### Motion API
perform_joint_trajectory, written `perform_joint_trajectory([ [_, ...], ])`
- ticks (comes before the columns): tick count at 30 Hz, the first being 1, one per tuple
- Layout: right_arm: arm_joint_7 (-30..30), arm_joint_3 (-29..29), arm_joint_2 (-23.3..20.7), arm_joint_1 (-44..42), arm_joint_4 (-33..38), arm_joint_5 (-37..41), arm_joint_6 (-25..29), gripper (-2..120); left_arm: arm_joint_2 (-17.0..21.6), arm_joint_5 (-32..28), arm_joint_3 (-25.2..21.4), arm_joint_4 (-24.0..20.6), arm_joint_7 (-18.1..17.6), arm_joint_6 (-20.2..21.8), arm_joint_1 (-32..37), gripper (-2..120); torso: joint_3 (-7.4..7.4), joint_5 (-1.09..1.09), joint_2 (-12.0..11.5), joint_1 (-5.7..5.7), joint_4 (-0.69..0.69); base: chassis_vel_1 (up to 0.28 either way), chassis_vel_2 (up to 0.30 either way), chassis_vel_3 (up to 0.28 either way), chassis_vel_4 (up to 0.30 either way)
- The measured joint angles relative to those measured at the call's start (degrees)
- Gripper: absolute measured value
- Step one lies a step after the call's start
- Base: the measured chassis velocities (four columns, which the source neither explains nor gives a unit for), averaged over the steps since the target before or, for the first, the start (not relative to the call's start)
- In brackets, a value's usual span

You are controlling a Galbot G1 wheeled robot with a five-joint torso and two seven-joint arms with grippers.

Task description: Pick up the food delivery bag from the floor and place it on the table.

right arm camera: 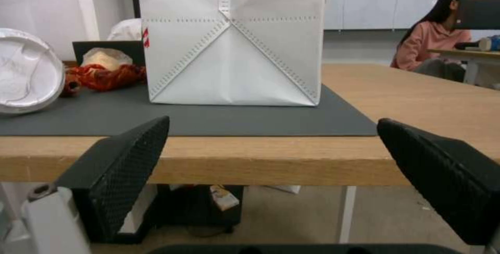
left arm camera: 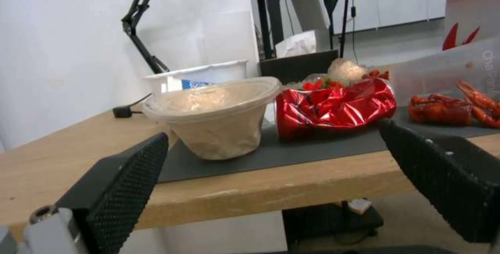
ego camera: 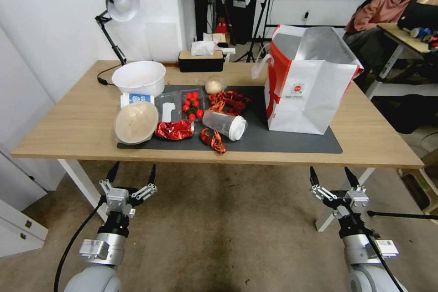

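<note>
Both arms reach forward and low over the floor (ego camera: 228, 237), stopping short of the table's (ego camera: 68, 127) near edge, wrists level and fingertips pointing toward the table. The left end effector (ego camera: 132, 174) hangs before the near-left part of the table with its two black fingers spread wide and nothing between them; in the left wrist view its textured pads (left arm camera: 125, 183) frame the table edge. The right end effector (ego camera: 334, 176) hangs before the near-right part, just beside the white table leg, likewise spread apart and empty, its pads (right arm camera: 130, 156) facing the bag across the near edge.

The food delivery bag (ego camera: 305, 86) stands upright on the right end of the dark grey mat (ego camera: 283, 139), toward the table's right side. Its long axis is vertical, mouth open upward with the silver foil lining showing. The broad white face with the small round red logo faces the near-right; a red side panel faces left toward the other items, with a white loop handle hanging over it. In the right wrist view the bag's folded white base (right arm camera: 232, 66) rests flat on the mat.

On the mat's left half lie a tipped lidded cup (ego camera: 224, 124), a covered bowl (ego camera: 136, 122), a crushed red drink can (ego camera: 174, 130), a tray of cherry tomatoes (ego camera: 192, 102) and crayfish (ego camera: 229, 101). A white bowl (ego camera: 139, 77), a tissue box (ego camera: 201, 60) and a desk lamp (ego camera: 116, 9) sit near the far edge.
</note>
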Motion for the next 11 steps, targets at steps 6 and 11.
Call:
perform_joint_trajectory([
  [6,0.0,0.0,0.0,0.0,0.0,0.0,0.0,100,0.0,0.0,0.0,0.0,0.0,0.0,0.0,100,0.0,0.0,0.0,0.0,0.0,0.0,0.0,0.0,0.0],
  [11,0.0,0.0,0.0,0.0,0.0,0.1,0.0,100,0.0,0.0,0.0,-0.1,0.0,0.1,0.0,100,0.0,0.0,0.0,0.0,0.0,0.0,0.0,0.0,0.0],
])
